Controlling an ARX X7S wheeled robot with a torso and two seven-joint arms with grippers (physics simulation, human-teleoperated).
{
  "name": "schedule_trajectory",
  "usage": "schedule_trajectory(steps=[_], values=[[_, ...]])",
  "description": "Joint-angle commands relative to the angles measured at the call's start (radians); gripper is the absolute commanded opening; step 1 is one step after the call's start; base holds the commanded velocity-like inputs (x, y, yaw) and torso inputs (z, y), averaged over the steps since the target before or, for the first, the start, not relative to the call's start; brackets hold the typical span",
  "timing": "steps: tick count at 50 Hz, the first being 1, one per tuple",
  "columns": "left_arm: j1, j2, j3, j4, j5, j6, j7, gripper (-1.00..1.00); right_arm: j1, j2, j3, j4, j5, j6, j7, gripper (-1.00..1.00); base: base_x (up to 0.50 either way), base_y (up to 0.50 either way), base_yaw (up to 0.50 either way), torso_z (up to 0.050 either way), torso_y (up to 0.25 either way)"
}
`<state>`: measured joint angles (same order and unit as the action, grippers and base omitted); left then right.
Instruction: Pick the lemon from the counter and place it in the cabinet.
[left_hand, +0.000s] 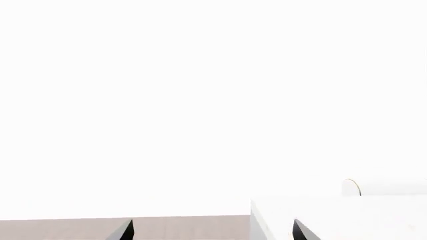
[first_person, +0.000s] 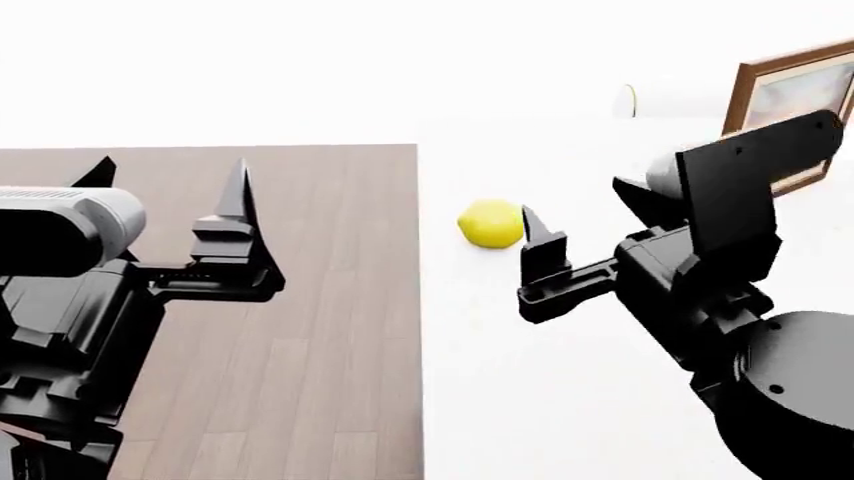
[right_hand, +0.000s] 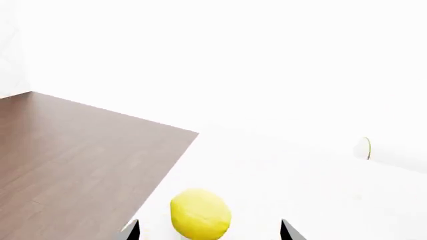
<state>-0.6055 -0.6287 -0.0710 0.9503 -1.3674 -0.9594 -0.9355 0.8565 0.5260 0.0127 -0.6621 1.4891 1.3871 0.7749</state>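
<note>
Nearest the head camera, the right arm's dark bulk is seen low at the edge of the view, with the right pincer (first_person: 577, 232) carried out ahead of it over the white tabletop (first_person: 574, 400). Its jaws are spread apart and nothing is held between them. The lemon (first_person: 491, 223) lies on the tabletop just ahead of this pincer's tips, slightly toward the left-arm side, apart from both fingers. In the right wrist view the lemon (right_hand: 200, 213) is found between the two dark fingertips (right_hand: 289, 231), nearer one of them, untouched by either.

The left pincer (first_person: 174, 195) is held over the brown wood-plank floor (first_person: 294, 330), beyond the tabletop's straight edge, well apart from the lemon. Its jaws are likewise spread, and nothing is gripped.

Beyond the right pincer, a wood-framed picture (first_person: 787, 100) is seen tilted at the far side of the tabletop. A small pale disc with a thin dark rim (first_person: 627, 100) is seen farther off; what it is cannot be told.
</note>
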Motion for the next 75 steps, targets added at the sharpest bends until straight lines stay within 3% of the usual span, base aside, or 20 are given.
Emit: schedule_trajectory(steps=[1,27,58,75], values=[[-0.002,-0.009,-0.001,0.000,-0.008,0.006,-0.006,1.00,0.209,0.008,-0.118,0.233,0.087,0.084,-0.064,1.00,0.00,0.00,0.00,0.000,0.000],[0.002,-0.014,0.011,-0.002,-0.002,0.018,-0.006,1.00,0.346,0.001,-0.411,0.544,-0.288,-0.069,-0.508,1.00,0.00,0.00,0.00,0.000,0.000],[-0.001,-0.024,0.022,-0.008,-0.006,0.029,-0.009,1.00,0.448,-0.081,-0.603,0.832,-0.482,-0.181,-0.687,1.00,0.00,0.00,0.00,0.000,0.000],[0.004,-0.030,0.025,-0.005,-0.011,0.038,-0.014,1.00,0.445,-0.097,-0.642,0.862,-0.501,-0.169,-0.677,1.00,0.00,0.00,0.00,0.000,0.000]])
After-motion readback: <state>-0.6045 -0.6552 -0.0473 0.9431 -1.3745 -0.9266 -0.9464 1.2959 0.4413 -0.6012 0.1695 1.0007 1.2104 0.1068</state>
